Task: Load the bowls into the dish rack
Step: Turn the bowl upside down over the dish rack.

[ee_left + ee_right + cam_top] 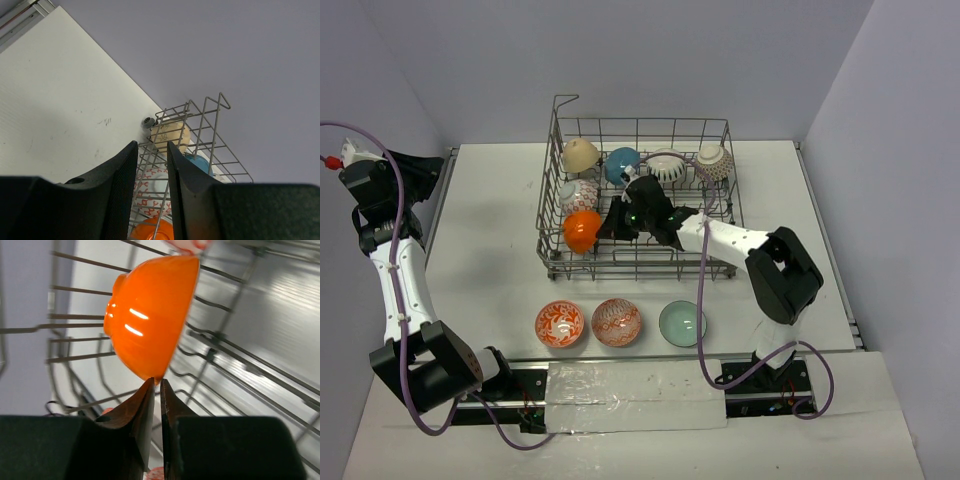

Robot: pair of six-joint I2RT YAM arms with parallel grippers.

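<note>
The grey wire dish rack (552, 180) stands at the back of the table with several bowls on edge inside it: tan (581, 155), teal-blue (620, 165), white striped (667, 166) and a plain orange bowl (581, 231) at its front left. My right gripper (607, 228) reaches into the rack. Seen from the right wrist, the right gripper (157, 382) is shut on the lower rim of the orange bowl (150, 320). On the table in front lie two orange-red patterned bowls (560, 323) (616, 322) and a pale green bowl (682, 323). My left gripper (151, 147) is open and empty, raised at the far left.
The rack's tall wire sides (210, 107) and upright tines (235, 365) surround the right gripper. A red-and-white patterned bowl (577, 194) leans just behind the orange one. A taped strip (635, 395) covers the near edge between the arm bases.
</note>
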